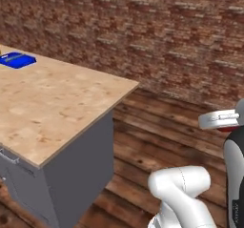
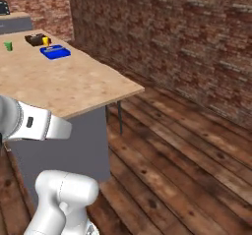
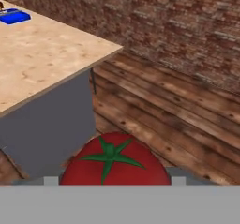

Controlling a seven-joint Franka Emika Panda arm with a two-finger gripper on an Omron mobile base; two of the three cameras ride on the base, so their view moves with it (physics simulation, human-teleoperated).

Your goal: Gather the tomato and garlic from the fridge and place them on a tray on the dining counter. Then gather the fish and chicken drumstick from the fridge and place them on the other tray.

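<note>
Beyond the arm, running across the whole back of the scene: one brick wall [image 1: 181, 36], with one plank floor [image 2: 187, 160] below it. Nearer, one dining counter [image 1: 52, 103] with a pale speckled top and grey sides, its corner jutting toward the wall. Far along that top, one blue tray [image 2: 54, 52], with a greyish strip lying across it; just beyond it one dark object with a yellow bit [image 2: 37, 39], too small to name, possibly the second tray, and one small green item [image 2: 8, 45] off to the side. Closest of all, in the hand view, one tomato [image 3: 115, 164], red with a green star-shaped calyx, sitting between the tips of the gripper [image 3: 112, 182], jaws spread wide and seemingly pinching the fruit, though the contact itself hides at the bottom edge. By the look of things, early days: tomato fetched and in transit toward the counter, not yet set down; garlic, fish and drumstick presumably left to collect, none of them on the visible stretch of counter.
</note>
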